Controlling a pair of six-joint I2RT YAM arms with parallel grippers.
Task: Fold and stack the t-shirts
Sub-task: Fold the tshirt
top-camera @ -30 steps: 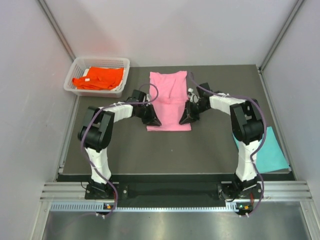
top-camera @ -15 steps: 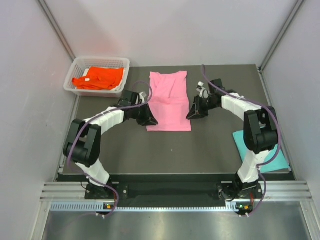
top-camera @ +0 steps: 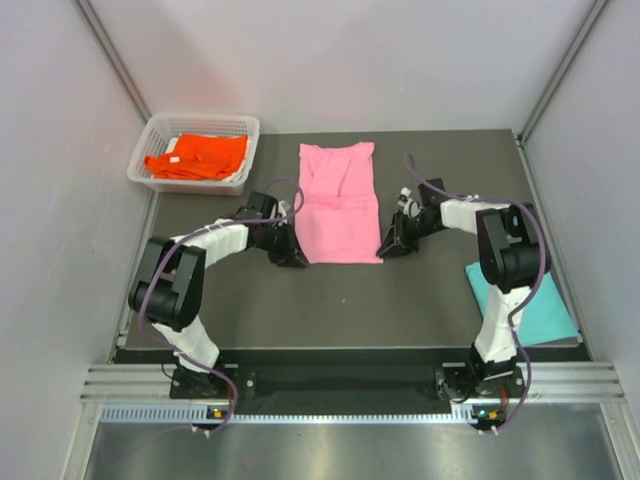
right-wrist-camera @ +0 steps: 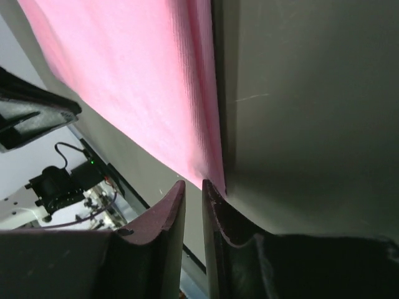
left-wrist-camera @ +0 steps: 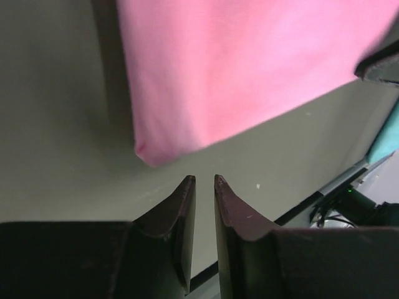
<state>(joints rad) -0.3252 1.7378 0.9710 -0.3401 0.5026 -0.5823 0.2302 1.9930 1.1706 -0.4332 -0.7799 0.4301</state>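
The light pink t-shirt (top-camera: 340, 205) lies flat as a long folded strip in the middle of the dark table (top-camera: 430, 290). My left gripper (top-camera: 293, 257) is low at its near left corner, jaws almost together and empty; in the left wrist view (left-wrist-camera: 204, 180) the pink corner (left-wrist-camera: 149, 152) lies just beyond the tips. My right gripper (top-camera: 386, 249) is at the near right corner, jaws almost together with no cloth between them, and the pink edge (right-wrist-camera: 206, 156) lies right at the tips (right-wrist-camera: 193, 185). The teal t-shirt (top-camera: 530, 300) lies folded at the right. The orange t-shirt (top-camera: 197, 155) is in the basket.
The white wire-mesh basket (top-camera: 200, 121) stands at the back left corner of the table. White walls close in the table on the left, back and right. The other arm's black gripper shows at the edge of each wrist view.
Both grippers have moved from the shirt's side edges toward me, down to its two near corners. The pink shirt has not moved.
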